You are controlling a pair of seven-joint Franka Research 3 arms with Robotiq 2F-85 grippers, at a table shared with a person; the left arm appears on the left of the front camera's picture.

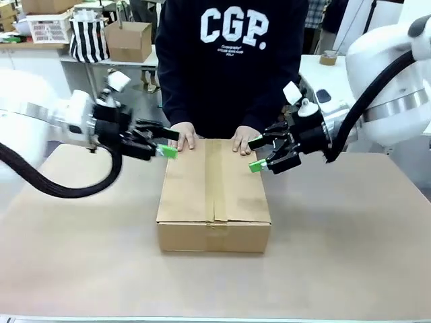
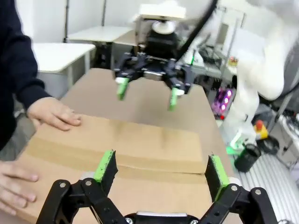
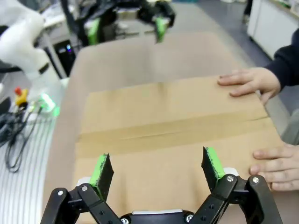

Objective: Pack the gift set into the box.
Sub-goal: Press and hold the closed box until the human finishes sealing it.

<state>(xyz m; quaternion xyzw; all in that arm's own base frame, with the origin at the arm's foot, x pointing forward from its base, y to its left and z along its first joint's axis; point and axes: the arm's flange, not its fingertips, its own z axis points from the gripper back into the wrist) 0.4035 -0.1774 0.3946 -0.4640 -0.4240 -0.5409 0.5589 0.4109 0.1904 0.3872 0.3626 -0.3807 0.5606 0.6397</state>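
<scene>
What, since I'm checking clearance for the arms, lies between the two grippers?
In the front view, the closed box lies between the left gripper and the right gripper, with a person's hands flat on its far edge.

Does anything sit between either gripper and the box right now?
Nothing lies between the open left gripper or the open right gripper and the box. On the far edge of its closed top rest one hand, beside the left gripper, and the other hand, beside the right, crowding that edge.
</scene>
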